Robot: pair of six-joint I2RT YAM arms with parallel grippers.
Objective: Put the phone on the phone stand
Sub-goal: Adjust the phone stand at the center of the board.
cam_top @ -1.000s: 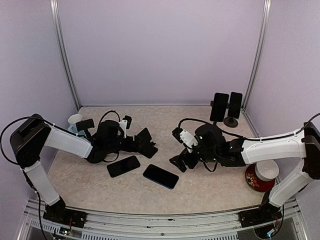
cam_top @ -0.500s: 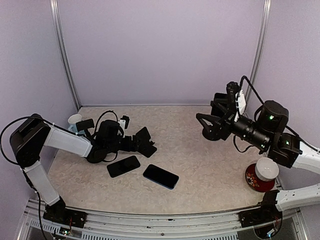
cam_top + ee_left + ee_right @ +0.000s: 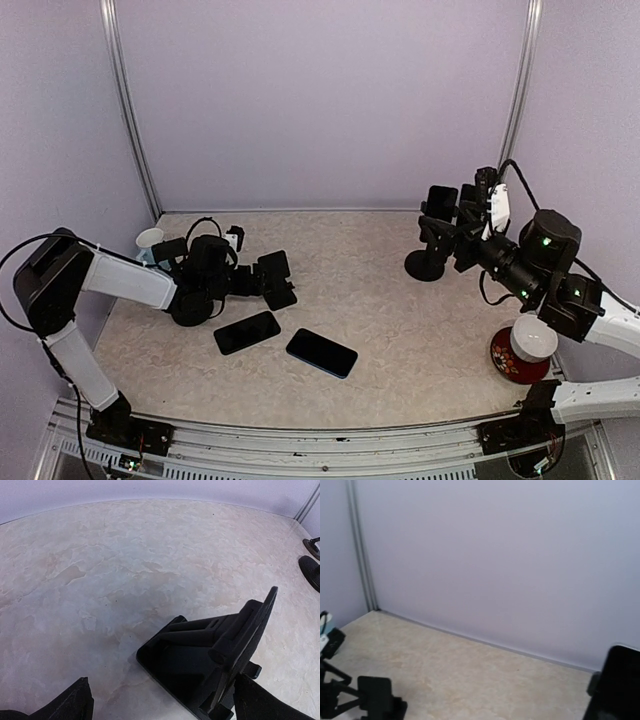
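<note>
My L fingers (image 3: 268,282) are wide open, w/ the phone stand (image 3: 200,655) between them. My R fingers (image 3: 462,243) are open too, up high.

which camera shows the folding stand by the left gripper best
Left wrist: the folding stand fills the lower frame, close and sharp. The top view shows it small and dark; the right wrist, at most a distant dark shape.
</note>
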